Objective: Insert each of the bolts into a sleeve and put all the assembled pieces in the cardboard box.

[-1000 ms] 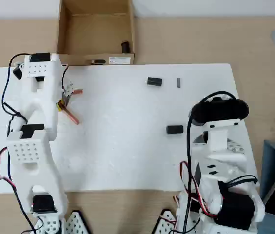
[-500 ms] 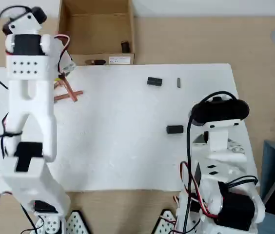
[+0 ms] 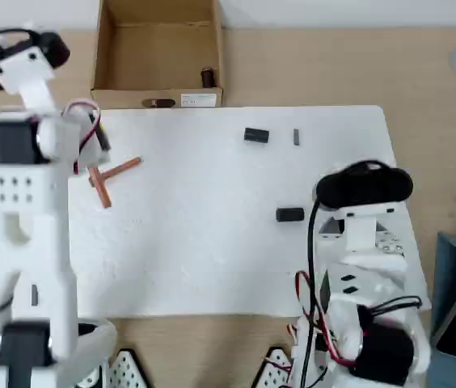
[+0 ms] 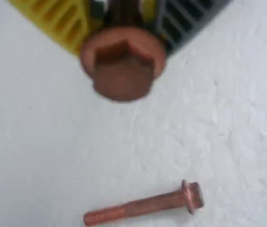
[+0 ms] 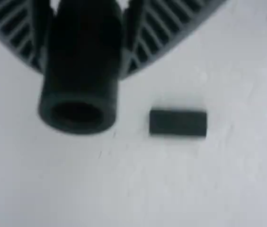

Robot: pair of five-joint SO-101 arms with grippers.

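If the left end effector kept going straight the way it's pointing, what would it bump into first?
Most likely the white foam sheet, with the held bolt touching before the left end effector itself. The loose bolt lies on the sheet a little off that line, though depth is hard to judge.

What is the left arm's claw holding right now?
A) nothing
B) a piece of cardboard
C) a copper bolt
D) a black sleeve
C: in the left wrist view the left gripper is shut on a copper bolt, head toward the camera, with a second bolt lying loose on the white mat.
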